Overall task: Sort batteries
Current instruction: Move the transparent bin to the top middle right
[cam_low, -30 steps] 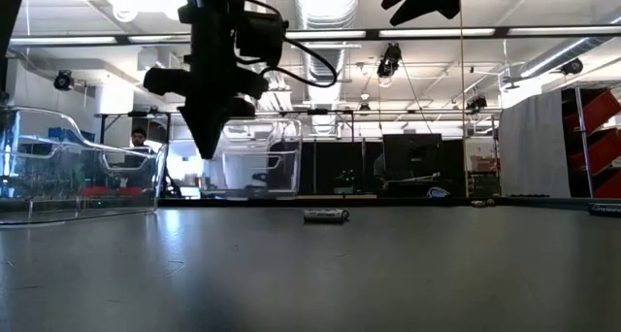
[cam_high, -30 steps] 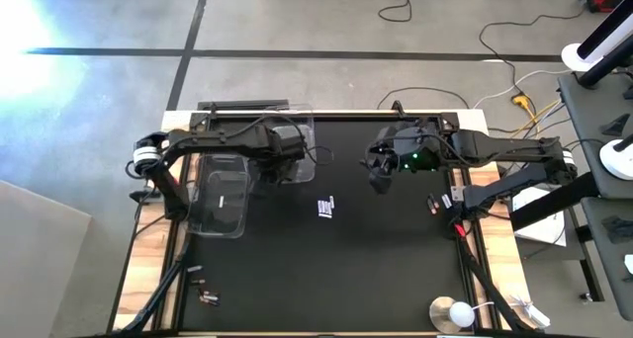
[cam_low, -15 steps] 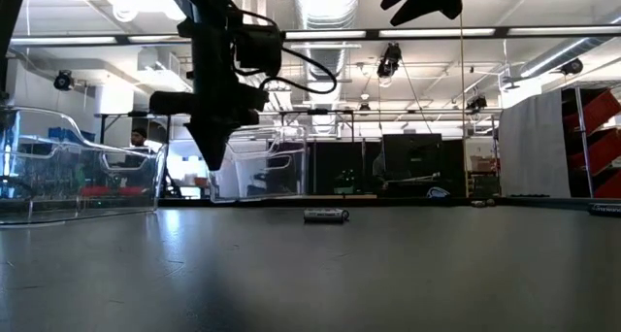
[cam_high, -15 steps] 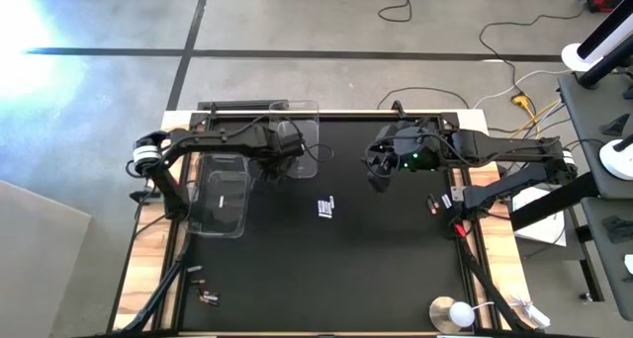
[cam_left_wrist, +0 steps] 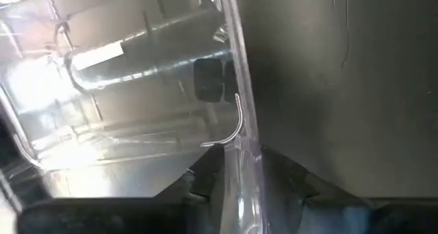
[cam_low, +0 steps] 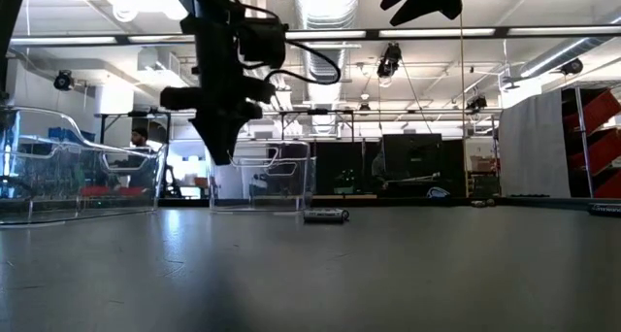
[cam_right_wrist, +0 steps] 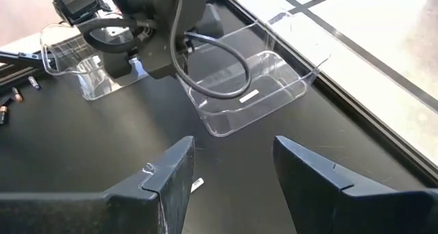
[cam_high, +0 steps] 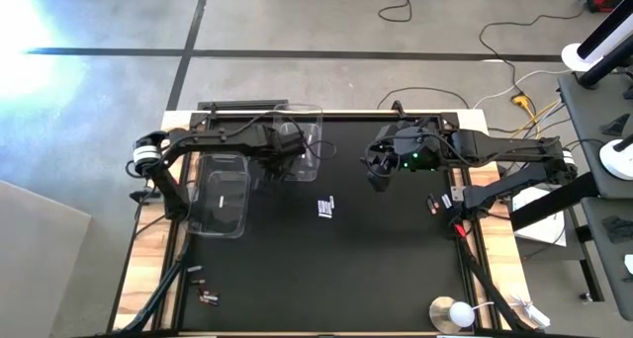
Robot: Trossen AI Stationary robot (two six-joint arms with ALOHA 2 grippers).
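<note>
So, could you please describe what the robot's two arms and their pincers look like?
Both arms are dark, near-black, jointed tubes. The left arm has loose black cables looping along it and a white ring at its elbow. The right arm shows a small green light near its wrist. Each ends in a two-finger pincer: the left pincer tapers to a point, and the right pincer has broad, flat, dark fingers.

The left gripper [cam_high: 284, 158] hung low over the table's far left, fingers straddling a thin wall. The right gripper [cam_high: 379, 176] waited opposite, fingers apart.
</note>
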